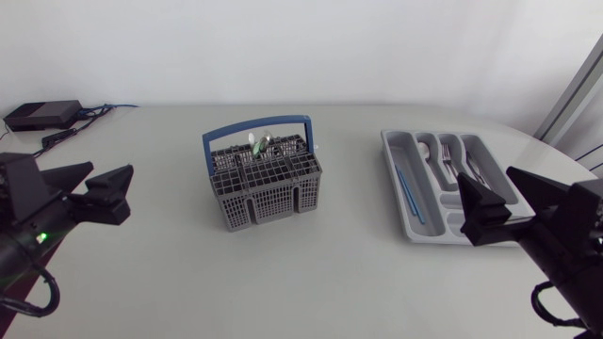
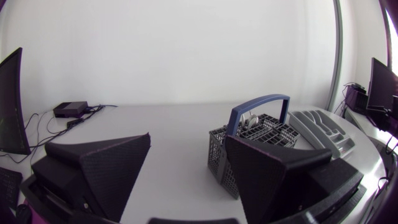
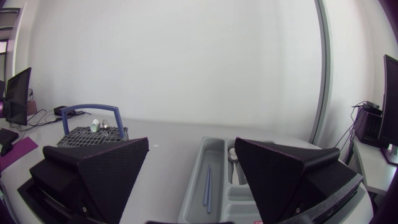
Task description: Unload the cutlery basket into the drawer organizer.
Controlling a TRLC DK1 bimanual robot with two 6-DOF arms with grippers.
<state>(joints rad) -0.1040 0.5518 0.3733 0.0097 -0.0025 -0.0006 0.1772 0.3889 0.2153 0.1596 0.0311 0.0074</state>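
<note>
Spread, empty left pincer [image 1: 111, 172] and right pincer [image 1: 485, 175] flank the blue-handled grey cutlery basket [image 1: 264, 185], mid-table; the grey plastic drawer organizer [image 1: 399, 188] sits right, seemingly within reach.

Bare tabletop [image 1: 170, 273] lies open betw. the left gripper [image 1: 111, 168], jaws apart, and the cutlery basket [image 1: 268, 193] at centre; the basket's blue handle [image 1: 256, 126] arches across its top, w/ utensils [image 1: 259, 144] standing just under it. A clear strip separates basket from drawer organizer [image 1: 396, 179]; the right gripper [image 1: 486, 174], jaws apart, hangs over the organizer's near end; a black box [image 1: 42, 115] w/ cables [image 1: 71, 132] sits at the far left corner.
</note>
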